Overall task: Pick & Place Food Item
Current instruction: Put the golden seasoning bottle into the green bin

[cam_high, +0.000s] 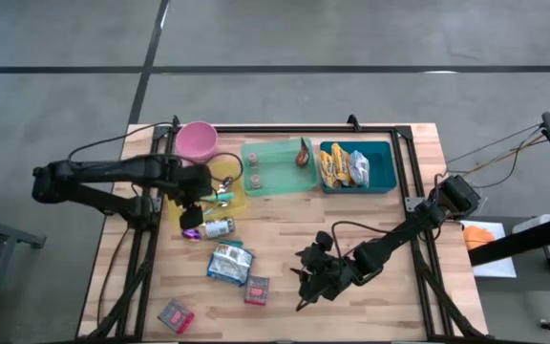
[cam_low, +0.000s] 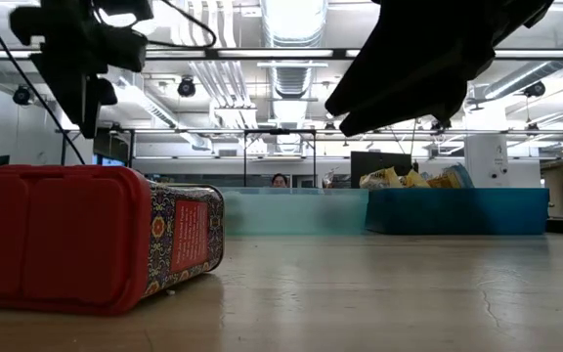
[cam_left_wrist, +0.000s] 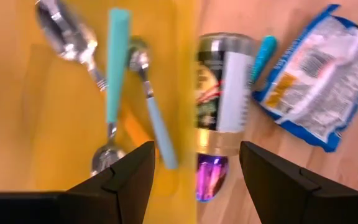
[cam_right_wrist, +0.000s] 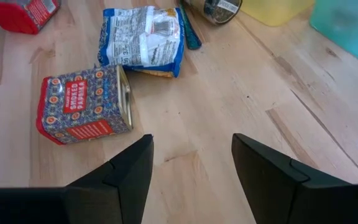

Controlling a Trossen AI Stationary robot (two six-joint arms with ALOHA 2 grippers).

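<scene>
The task names no particular food item. Loose on the wood: a jar (cam_high: 216,228) lying on its side just in front of the yellow tray (cam_high: 231,198), a teal-handled spoon by the jar, a blue-white packet (cam_high: 229,264) nearer the front, a small paprika tin (cam_high: 256,290) right of the packet, and a red tin (cam_high: 175,315) at front left.

Bins at the far edge: the blue bin (cam_high: 386,178) already holds snack bags (cam_high: 344,166). The green tray (cam_high: 277,187) holds two small shakers and a brownish item I can't identify. The yellow tray holds spoons (cam_left_wrist: 73,42). A pink bowl (cam_high: 196,140) sits far left.

The left gripper (cam_high: 192,208) hovers over the yellow tray's front edge and the jar. Its fingers (cam_left_wrist: 132,183) are spread and hold nothing; the teal-handled spoon's purple bowl shows between them.

The right gripper (cam_high: 311,278) hangs over bare wood front of centre, just right of the paprika tin. It is spread and empty too, its fingers (cam_right_wrist: 129,174) framing only table.

Progress, as a judgement: partly done, with bags binned and five items still out. The left arm looks closest to a grab, on the jar. Descent, close, lift and drop all remain.
</scene>
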